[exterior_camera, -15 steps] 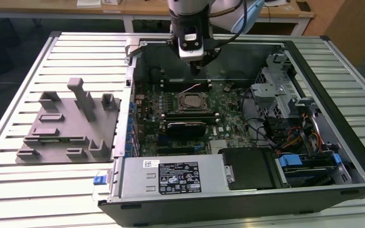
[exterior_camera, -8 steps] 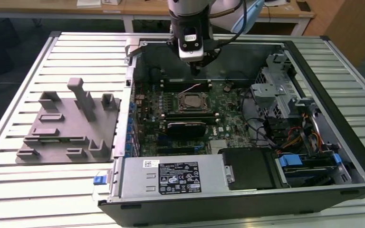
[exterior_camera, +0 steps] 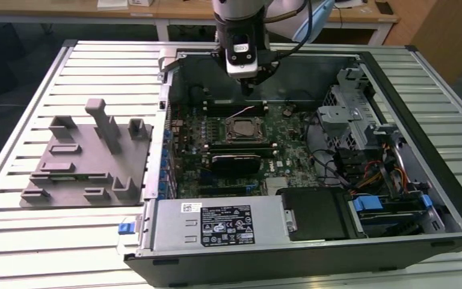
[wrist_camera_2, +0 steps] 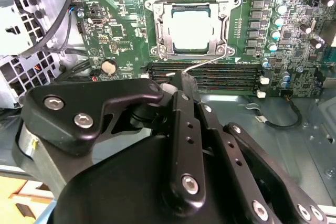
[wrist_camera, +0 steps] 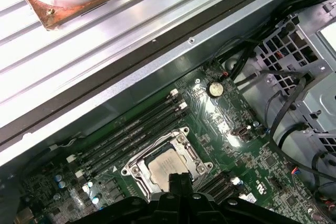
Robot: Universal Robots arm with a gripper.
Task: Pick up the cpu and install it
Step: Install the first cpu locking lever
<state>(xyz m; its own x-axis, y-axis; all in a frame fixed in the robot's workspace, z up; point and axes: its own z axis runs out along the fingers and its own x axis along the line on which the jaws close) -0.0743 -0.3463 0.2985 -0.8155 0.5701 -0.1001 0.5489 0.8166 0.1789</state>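
- sitting nearest in the exterior view, a grey power supply [exterior_camera: 215, 224] fills the front corner of the open computer case [exterior_camera: 311, 259], which lies on its side on a slatted metal table [exterior_camera: 22, 235].
- on the exterior view's left of the case, a grey fixture tray [exterior_camera: 79, 174] rests on the table, well apart from the arm.
- farther in, the green motherboard [exterior_camera: 291, 135] lies flat on the case floor.
- the cpu [exterior_camera: 244, 128] sits in the metal socket frame [wrist_camera_2: 156, 30] near the board's middle, its silvery top facing up; both wrist views show it there [wrist_camera_2: 191, 27] [wrist_camera: 167, 170].
- a thin wire lever [wrist_camera_2: 210, 59] runs along the frame edge beside the memory slots [wrist_camera_2: 220, 74].
- beyond the socket, the gripper [exterior_camera: 247, 87] hangs above the board's far part, clear of the cpu and touching nothing.
- its jaws look pressed together with nothing between them, as seen in both wrist views [wrist_camera_2: 184, 80] [wrist_camera: 179, 182].
- farthest back, wooden desks [exterior_camera: 183, 9] stand behind the table.
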